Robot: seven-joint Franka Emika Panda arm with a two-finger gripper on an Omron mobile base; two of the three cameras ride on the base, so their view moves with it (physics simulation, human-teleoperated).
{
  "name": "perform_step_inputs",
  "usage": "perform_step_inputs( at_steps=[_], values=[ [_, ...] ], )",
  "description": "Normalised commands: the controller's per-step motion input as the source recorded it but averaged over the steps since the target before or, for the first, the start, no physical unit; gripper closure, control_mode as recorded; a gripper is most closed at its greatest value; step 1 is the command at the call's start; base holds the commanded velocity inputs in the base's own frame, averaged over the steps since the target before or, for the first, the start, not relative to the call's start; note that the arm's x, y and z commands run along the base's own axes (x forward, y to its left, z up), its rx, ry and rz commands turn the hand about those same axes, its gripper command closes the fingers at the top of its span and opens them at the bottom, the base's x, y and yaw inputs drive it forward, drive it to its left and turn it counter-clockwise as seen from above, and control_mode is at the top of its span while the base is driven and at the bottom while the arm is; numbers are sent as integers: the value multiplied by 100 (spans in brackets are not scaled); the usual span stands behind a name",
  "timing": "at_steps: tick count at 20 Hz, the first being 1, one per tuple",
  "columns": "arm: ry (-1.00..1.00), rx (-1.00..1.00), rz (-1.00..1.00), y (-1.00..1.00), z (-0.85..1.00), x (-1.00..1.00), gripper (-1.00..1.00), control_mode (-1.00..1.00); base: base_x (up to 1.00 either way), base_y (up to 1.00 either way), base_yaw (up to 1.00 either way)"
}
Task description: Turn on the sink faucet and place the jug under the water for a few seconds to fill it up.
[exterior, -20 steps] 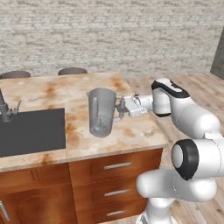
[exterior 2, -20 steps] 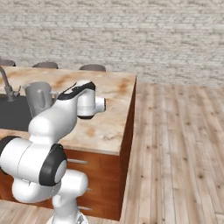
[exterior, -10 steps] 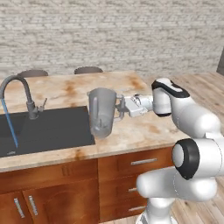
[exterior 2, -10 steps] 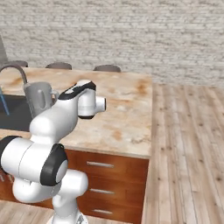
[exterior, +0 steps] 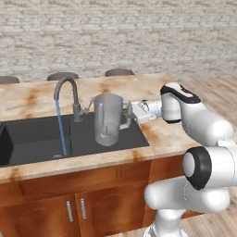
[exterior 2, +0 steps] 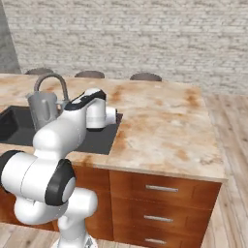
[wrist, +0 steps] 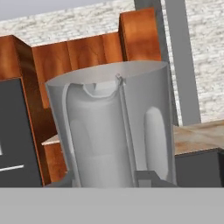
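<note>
The whole picture has slid across both base views over the last second: the base has driven sideways along the marble-topped wooden counter, so the wide matte black sink, a second ago farther to the left, now reaches under the jug. The tall dark grey gooseneck faucet has come into view with it, and the thin blue stream of water is already falling to the basin floor, so the tap step looks done and only the filling is left.

The translucent grey cylindrical jug hangs upright over the right part of the sink, near the stream but apart from it; it must still travel left to catch the water.

The two-finger gripper stays narrowly clamped on the jug's loop handle, carrying it clear of the basin.
</note>
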Motion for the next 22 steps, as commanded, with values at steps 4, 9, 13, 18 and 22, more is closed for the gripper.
perform_step_inputs(
  at_steps=[4, 9, 13, 18, 22],
  values=[
    [0, 0, 0, 0, 0, 0, 100, 100, 0, 96, -4],
    [0, 0, 0, 0, 0, 0, 100, 100, 6, 95, -5],
    [0, 0, 0, 0, 0, 0, 100, 100, 12, 82, -3],
    [0, 0, 0, 0, 0, 0, 100, 100, 29, 49, -1],
    [0, 0, 0, 0, 0, 0, 100, 100, 43, 21, 0]
  ],
)
